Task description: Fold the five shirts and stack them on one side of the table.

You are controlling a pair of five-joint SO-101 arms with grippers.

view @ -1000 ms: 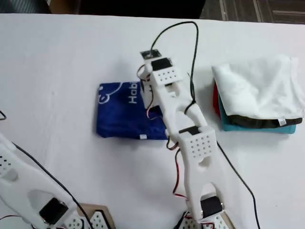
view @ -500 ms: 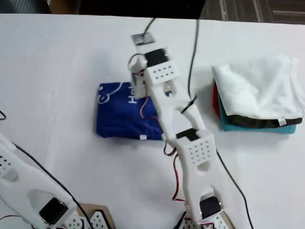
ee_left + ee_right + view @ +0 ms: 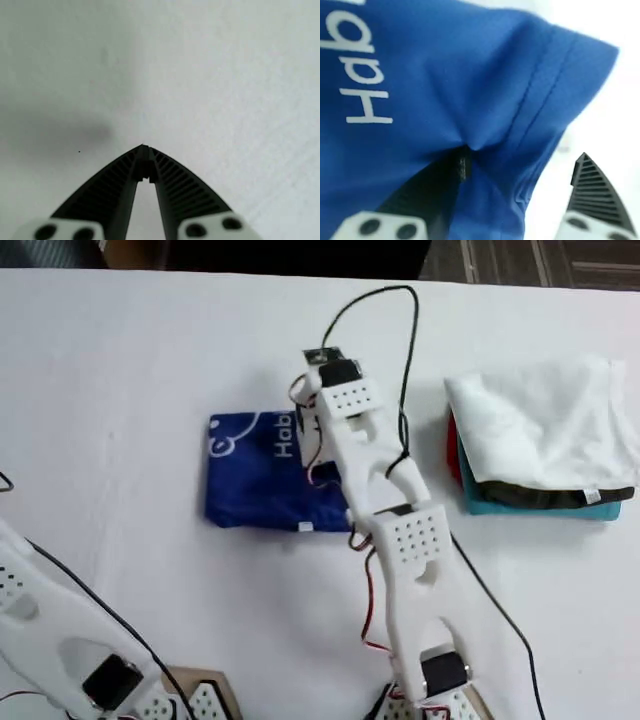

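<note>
A folded blue shirt (image 3: 255, 478) with white lettering lies near the middle of the table. My right arm (image 3: 355, 430) stretches over its right edge. In the right wrist view the blue shirt (image 3: 445, 75) is close up and my right gripper (image 3: 522, 160) is open. One finger (image 3: 452, 172) presses into a fold of the cloth, and the other finger (image 3: 587, 185) stands off the shirt's hem over the white table. A stack of folded shirts (image 3: 540, 435), white on top of black, teal and red, sits at the right. My left gripper (image 3: 144, 150) is shut over bare table.
The left arm (image 3: 60, 640) rests at the near left corner. Black cables (image 3: 405, 350) loop over the table behind the right arm. The white table (image 3: 120, 370) has free room at the left and far side.
Half a second ago the right arm's wrist swung toward the far left; now it is back over the blue shirt's right edge. The shirt has barely shifted. The left arm is still.
</note>
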